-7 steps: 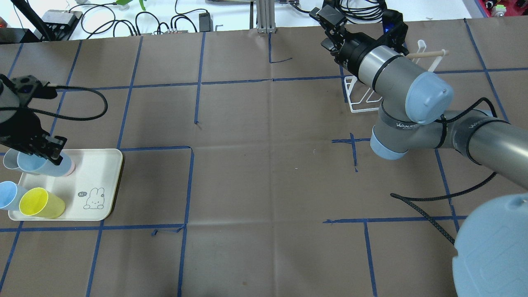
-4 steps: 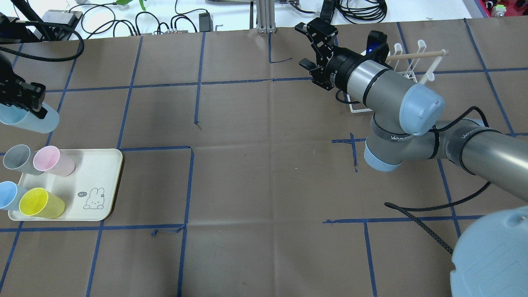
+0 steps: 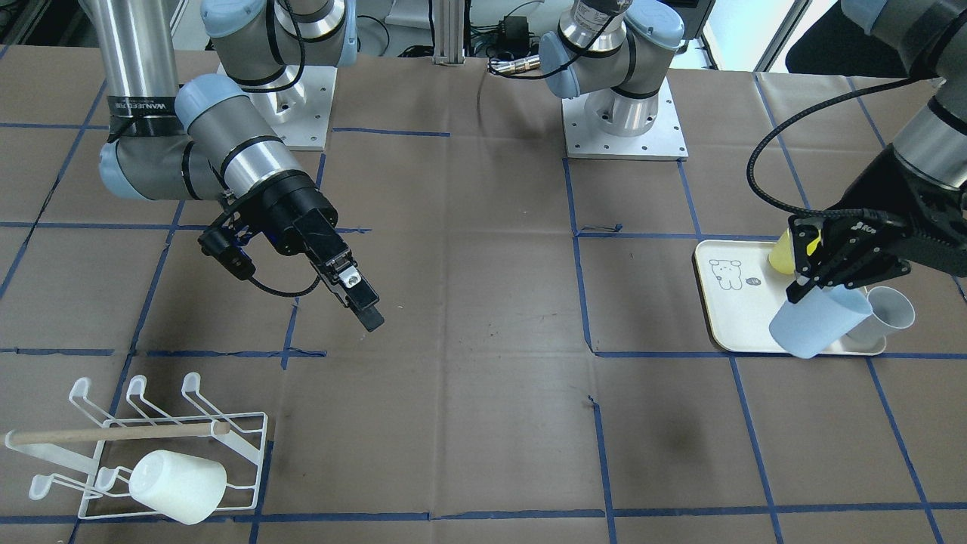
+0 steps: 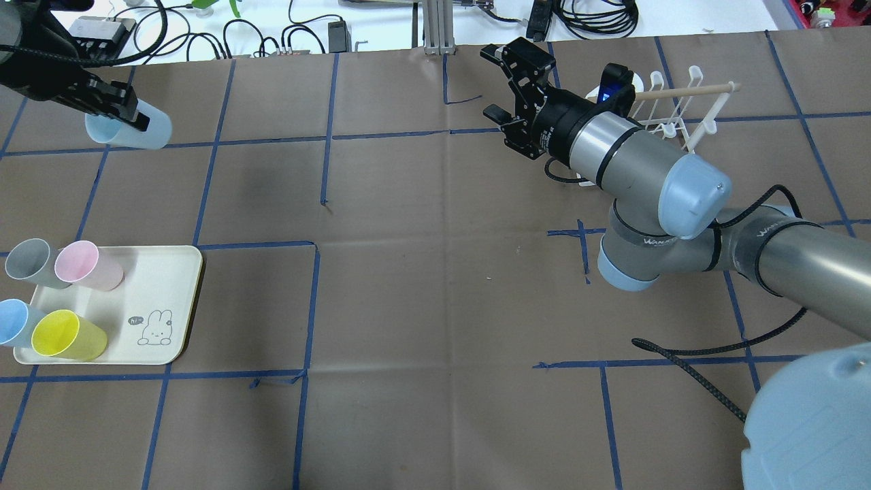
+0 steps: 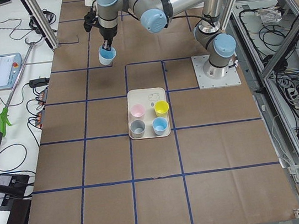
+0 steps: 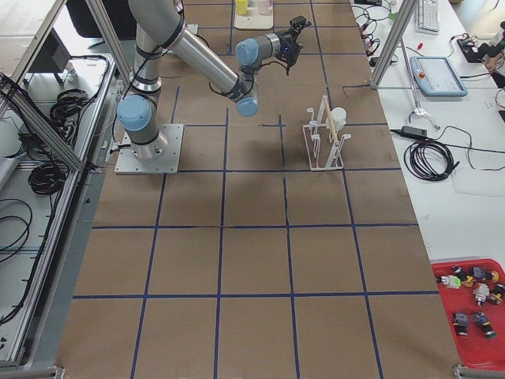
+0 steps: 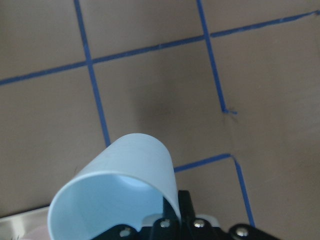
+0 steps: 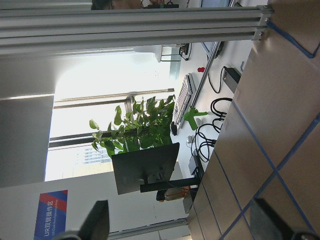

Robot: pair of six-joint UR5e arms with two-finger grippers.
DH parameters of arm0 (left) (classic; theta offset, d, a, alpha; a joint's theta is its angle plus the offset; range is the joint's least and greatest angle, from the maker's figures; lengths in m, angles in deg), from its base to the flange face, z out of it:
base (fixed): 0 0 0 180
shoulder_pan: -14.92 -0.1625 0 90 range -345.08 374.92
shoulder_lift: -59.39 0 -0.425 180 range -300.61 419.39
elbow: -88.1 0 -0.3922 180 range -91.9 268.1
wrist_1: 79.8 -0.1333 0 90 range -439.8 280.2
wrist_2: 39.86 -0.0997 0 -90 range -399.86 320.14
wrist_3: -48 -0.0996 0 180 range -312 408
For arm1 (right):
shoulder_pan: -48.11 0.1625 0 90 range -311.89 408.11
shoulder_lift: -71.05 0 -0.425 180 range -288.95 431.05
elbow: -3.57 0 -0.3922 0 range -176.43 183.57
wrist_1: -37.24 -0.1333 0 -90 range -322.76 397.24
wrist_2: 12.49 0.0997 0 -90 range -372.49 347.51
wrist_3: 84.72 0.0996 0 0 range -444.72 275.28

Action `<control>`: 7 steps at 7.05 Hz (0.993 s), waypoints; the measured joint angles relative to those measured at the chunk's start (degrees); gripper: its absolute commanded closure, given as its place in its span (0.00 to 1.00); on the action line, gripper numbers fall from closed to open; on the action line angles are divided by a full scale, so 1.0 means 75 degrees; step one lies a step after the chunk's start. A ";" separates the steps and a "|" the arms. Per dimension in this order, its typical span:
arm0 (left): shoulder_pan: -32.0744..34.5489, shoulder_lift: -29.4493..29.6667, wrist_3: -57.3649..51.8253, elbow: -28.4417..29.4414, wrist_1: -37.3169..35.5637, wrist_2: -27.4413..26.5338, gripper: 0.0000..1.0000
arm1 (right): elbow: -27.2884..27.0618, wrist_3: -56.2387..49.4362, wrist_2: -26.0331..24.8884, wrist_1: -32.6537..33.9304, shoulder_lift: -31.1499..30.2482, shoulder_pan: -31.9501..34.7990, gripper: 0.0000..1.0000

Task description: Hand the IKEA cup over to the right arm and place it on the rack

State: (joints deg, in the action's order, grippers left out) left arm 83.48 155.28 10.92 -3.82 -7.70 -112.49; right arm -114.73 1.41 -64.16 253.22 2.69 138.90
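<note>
My left gripper (image 4: 112, 102) is shut on the rim of a light blue cup (image 4: 136, 129) and holds it in the air over the far left of the table. The cup is tilted, with its mouth towards the left wrist camera (image 7: 120, 195). The right arm (image 4: 633, 160) reaches across the far right, and my right gripper (image 4: 502, 85) is open and empty, pointing left, well apart from the cup. The white wire rack (image 4: 680, 112) with a wooden dowel stands just behind the right arm. A white cup (image 3: 177, 486) hangs on the rack (image 3: 151, 446).
A cream tray (image 4: 160, 286) at the near left holds a grey cup (image 4: 27, 262), a pink cup (image 4: 85, 265), a blue cup (image 4: 13, 321) and a yellow cup (image 4: 64, 335). A black cable (image 4: 694, 361) hangs from the right arm at the near right.
My left gripper has lifted the light blue cup off the tray and carried it up towards the far left. My right gripper has swung left, away from the rack, and stays open.
</note>
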 measured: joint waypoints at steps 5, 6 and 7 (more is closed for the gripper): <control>0.0244 0.0947 -0.0181 -0.2310 -0.6540 0.3739 1.00 | -0.0055 0.0043 0.0045 0.0249 0.0002 0.0016 0.00; 0.0562 0.1397 -0.0150 -0.2467 -0.7945 0.4081 1.00 | -0.0087 0.0194 0.0038 0.0298 0.0002 0.0020 0.00; 0.0965 0.1765 -0.0083 -0.2539 -0.9098 0.4220 1.00 | -0.0154 0.0475 0.0035 0.0307 0.0002 0.0038 0.00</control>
State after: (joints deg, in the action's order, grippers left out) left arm 90.72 168.52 10.30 -22.86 -75.94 -80.84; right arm -115.88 4.97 -63.90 255.52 2.70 139.18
